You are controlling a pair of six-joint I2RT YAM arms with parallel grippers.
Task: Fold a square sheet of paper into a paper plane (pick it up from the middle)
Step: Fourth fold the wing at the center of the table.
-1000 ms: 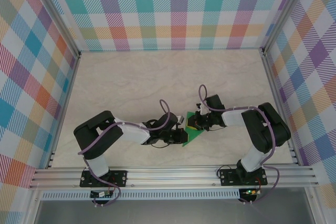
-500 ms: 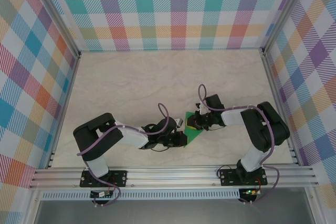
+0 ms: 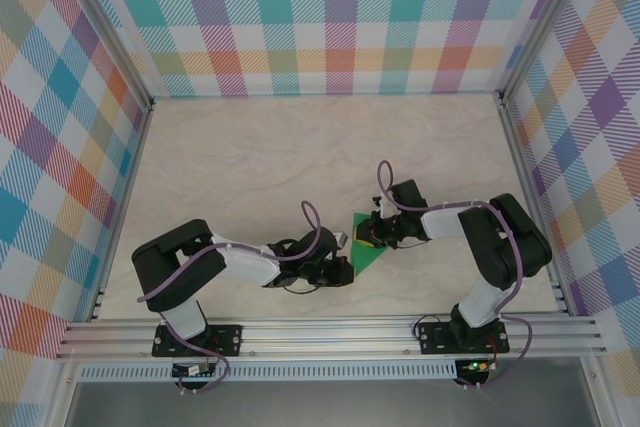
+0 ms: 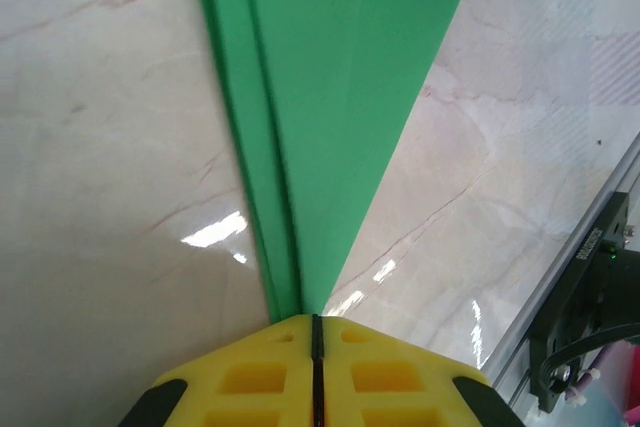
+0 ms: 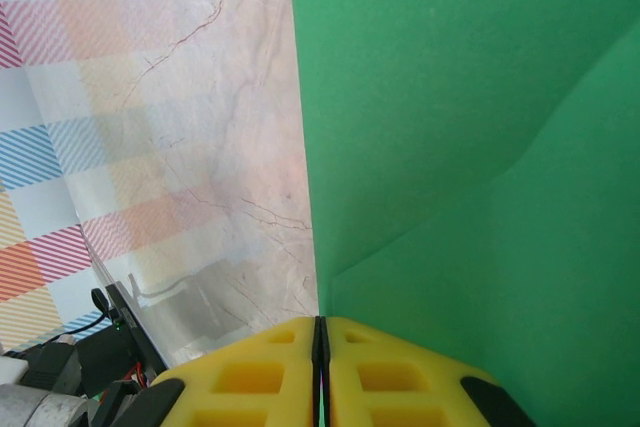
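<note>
Mid-fold here, well past the flat square: the green paper (image 3: 368,257) lies on the table near the front edge, between the two arms, already creased into a long wedge with stacked layers showing along one side in the left wrist view (image 4: 330,97). The left gripper (image 3: 343,265) sits at the narrow tip, its yellow pads pressed tight together with barely a seam between them (image 4: 315,347). The right gripper (image 3: 370,237) is at the wide end, pads just as tightly together (image 5: 320,347), with the folded flaps spreading away from it. Both look to be set tip-down on the sheet, pinning it rather than nipping it, though whether any paper is caught in either seam I cannot tell. My read is that a crease is being set or the wedge held steady for the next fold. The next move calls for one claw to keep the paper pinned while the other frees an edge and carries it over along the centre line without skewing the layers. The table (image 3: 250,157) is pale marble-look, glossy enough to throw highlights, so the thin sheet may slide. Pastel checked walls (image 3: 330,17) close in three sides, and an aluminium rail (image 3: 330,332) runs along the front.
</note>
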